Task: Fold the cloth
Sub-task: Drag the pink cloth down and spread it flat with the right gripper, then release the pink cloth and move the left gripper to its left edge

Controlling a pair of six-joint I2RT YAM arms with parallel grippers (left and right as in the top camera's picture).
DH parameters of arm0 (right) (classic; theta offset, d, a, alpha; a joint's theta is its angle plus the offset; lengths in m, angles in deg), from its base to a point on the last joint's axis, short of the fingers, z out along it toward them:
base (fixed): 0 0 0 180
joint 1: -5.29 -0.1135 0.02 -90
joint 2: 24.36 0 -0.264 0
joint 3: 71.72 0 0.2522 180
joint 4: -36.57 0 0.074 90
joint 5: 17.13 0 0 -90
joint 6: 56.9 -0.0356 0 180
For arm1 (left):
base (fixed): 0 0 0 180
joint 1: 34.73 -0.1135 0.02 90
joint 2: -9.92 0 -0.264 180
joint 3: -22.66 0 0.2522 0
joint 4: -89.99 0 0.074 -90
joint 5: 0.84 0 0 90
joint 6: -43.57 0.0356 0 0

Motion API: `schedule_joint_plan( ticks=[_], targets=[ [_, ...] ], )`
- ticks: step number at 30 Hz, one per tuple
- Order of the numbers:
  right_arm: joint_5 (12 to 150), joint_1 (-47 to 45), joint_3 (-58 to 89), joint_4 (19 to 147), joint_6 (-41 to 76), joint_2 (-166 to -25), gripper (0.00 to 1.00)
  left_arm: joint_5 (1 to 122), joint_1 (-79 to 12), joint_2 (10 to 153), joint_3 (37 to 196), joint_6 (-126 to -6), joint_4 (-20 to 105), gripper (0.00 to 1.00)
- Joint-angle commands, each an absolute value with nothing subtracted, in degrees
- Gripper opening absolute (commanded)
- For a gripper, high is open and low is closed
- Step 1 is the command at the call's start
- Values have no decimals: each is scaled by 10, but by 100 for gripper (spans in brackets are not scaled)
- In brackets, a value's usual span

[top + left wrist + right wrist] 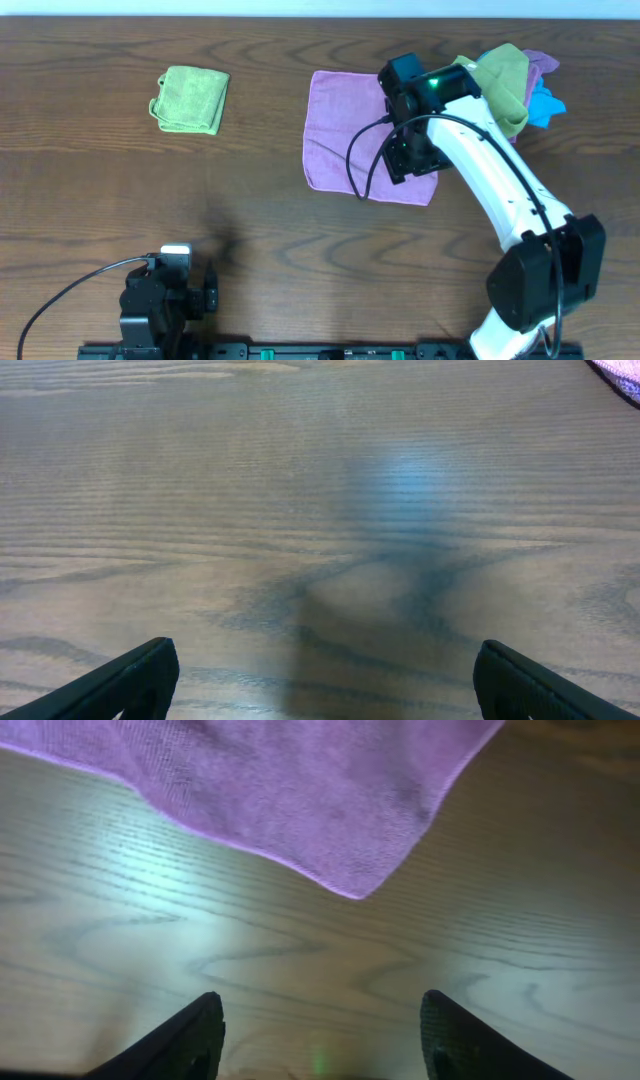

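Centrally, the cloth (pixel 345 130) is shown spread flat on the table (pixel 100 200), near a bunched pile of cloths (pixel 515 80). The right gripper (pixel 320 1005) is held by the cloth's near corner with jaws parted wide. Nothing is grasped, and the corner lies apart, ahead of the fingertips. The left gripper (pixel 325 655) is likewise spread and unloaded, over the wood.

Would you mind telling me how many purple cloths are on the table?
2: the flat lilac cloth at centre, and a purple cloth bunched in the far-right pile; that pile could hide more.
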State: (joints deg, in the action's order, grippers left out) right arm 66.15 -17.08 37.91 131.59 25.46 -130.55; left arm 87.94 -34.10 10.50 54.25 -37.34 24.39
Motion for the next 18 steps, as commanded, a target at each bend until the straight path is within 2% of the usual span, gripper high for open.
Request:
schedule_joint_plan(
  ticks=[1,6,11,18],
  targets=[
    [660,-172,380,1291,230,-1271,63,891,-338,101,523,-362,252,95],
    [743,-162,379,1208,304,-1226,64,853,-338,101,523,-374,284,95],
    [811,-120,359,1199,358,-1204,62,723,-338,112,548,-442,313,95],
    [913,-58,187,1101,382,-1134,61,653,-338,245,655,-493,267,95]
  ],
)
